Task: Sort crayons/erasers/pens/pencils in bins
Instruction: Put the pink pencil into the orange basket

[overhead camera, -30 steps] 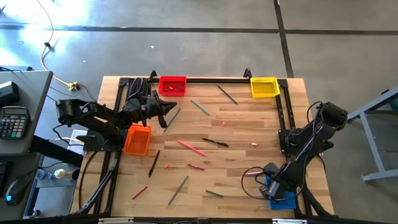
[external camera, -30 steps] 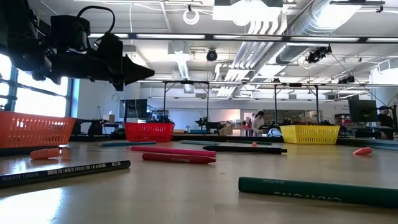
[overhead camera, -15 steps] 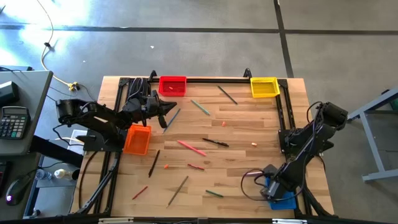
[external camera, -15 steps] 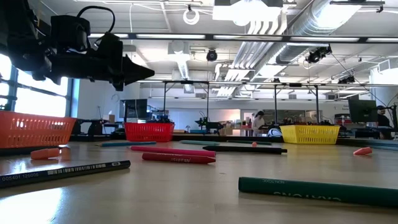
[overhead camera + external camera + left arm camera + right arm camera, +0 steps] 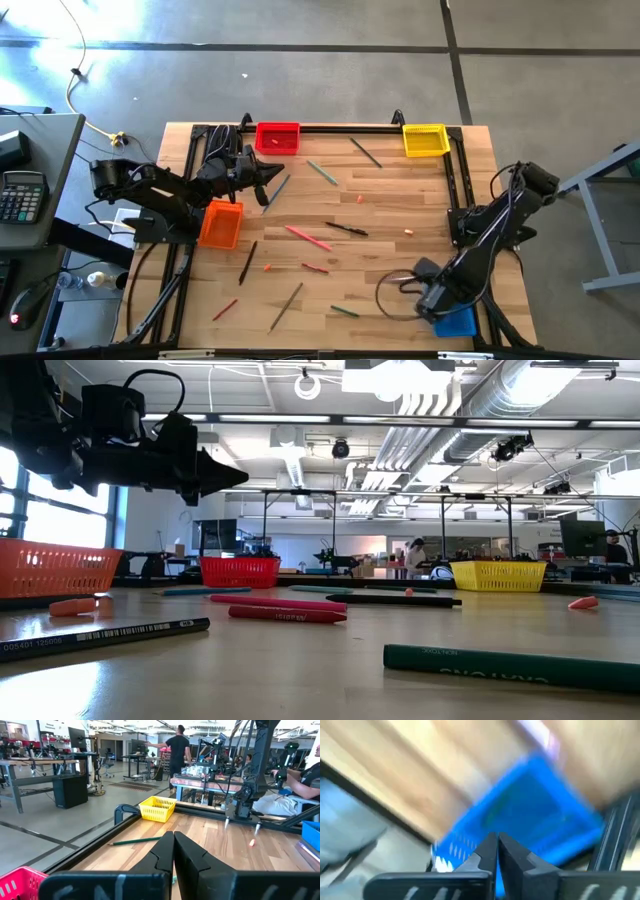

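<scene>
Right gripper (image 5: 432, 297), seen from the high view, has risen a little over the blue bin (image 5: 458, 322) at the table's (image 5: 400, 210) near right corner, fingers pressed together and empty, so a drop there looks finished. Left gripper (image 5: 268, 170) hangs unchanged near the red bin (image 5: 277, 137), also shut on nothing. Pens, pencils and crayons remain scattered mid-table. Low view: nothing differs. Right wrist view: blue bin (image 5: 530, 815) blurred beyond the closed fingers.
</scene>
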Controlling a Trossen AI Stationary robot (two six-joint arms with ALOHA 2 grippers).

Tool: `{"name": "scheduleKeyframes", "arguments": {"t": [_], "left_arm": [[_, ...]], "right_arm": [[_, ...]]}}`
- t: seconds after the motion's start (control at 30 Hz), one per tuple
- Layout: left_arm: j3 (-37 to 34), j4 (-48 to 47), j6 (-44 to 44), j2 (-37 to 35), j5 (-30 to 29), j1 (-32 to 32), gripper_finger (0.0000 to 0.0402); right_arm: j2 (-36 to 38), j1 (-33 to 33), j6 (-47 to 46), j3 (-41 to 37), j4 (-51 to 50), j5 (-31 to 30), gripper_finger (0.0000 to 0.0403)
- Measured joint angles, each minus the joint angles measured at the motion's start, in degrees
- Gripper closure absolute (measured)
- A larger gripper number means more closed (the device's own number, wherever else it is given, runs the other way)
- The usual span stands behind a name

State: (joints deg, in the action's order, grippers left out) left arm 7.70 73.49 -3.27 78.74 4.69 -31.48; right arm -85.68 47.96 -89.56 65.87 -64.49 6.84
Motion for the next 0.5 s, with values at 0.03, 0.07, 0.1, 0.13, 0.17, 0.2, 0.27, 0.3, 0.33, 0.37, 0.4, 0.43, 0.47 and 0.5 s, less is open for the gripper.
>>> {"name": "scheduleKeyframes", "arguments": {"t": [0.03, 0.07, 0.1, 0.13, 0.17, 0.2, 0.27, 0.3, 0.33, 0.37, 0.4, 0.43, 0.47, 0.5], "left_arm": [[0.00, -0.01, 0.01, 0.00, 0.00, -0.01, 0.0401], [0.00, 0.01, 0.03, 0.00, 0.00, -0.01, 0.0401], [0.00, 0.01, 0.22, 0.00, 0.00, -0.01, 0.0401], [0.00, 0.01, 0.44, 0.00, 0.00, -0.01, 0.0401], [0.00, 0.01, 0.44, 0.00, 0.00, -0.01, 0.0401], [0.00, 0.01, 0.45, 0.00, 0.00, 0.01, 0.0401], [0.00, 0.01, 0.46, 0.00, 0.00, -0.01, 0.0401], [0.00, 0.01, 0.46, 0.00, 0.00, 0.00, 0.0401], [0.00, 0.00, 0.46, 0.00, 0.03, 0.02, 0.0401], [0.00, -0.11, 0.44, 0.00, 0.23, 0.11, 0.0401], [0.02, -0.66, 0.42, 0.00, 0.44, 0.25, 0.0401], [0.02, -1.70, 0.42, 0.00, 0.44, 0.56, 0.0401], [0.02, -2.91, 0.56, 0.02, 0.46, 0.92, 0.0401], [0.02, -4.07, 1.23, 0.02, 0.46, 1.28, 0.0401]], "right_arm": [[0.72, -0.79, 2.40, -0.33, 0.14, -3.58, 0.0396], [1.63, -1.69, 4.52, -0.90, 0.38, -6.77, 0.0398], [2.71, -2.75, 6.78, -1.73, 0.93, -10.16, 0.0400], [3.79, -3.81, 9.40, -2.57, 2.14, -13.74, 0.0401], [4.86, -4.80, 12.43, -3.43, 4.09, -17.66, 0.0401], [6.12, -5.72, 15.82, -4.62, 6.65, -21.92, 0.0401], [8.76, -7.62, 23.56, -7.93, 12.92, -29.21, 0.0402], [10.05, -8.73, 27.73, -9.88, 17.13, -31.38, 0.0402], [11.44, -9.95, 31.89, -12.09, 22.07, -32.42, 0.0402], [12.69, -11.31, 36.41, -14.51, 27.04, -32.86, 0.0402], [13.83, -12.73, 40.85, -16.91, 32.20, -33.05, 0.0403], [14.87, -14.17, 45.50, -19.70, 38.11, -33.21, 0.0402], [15.72, -15.66, 50.07, -22.46, 44.18, -33.10, 0.0403], [16.40, -17.15, 54.69, -25.14, 50.01, -32.82, 0.0403]]}}
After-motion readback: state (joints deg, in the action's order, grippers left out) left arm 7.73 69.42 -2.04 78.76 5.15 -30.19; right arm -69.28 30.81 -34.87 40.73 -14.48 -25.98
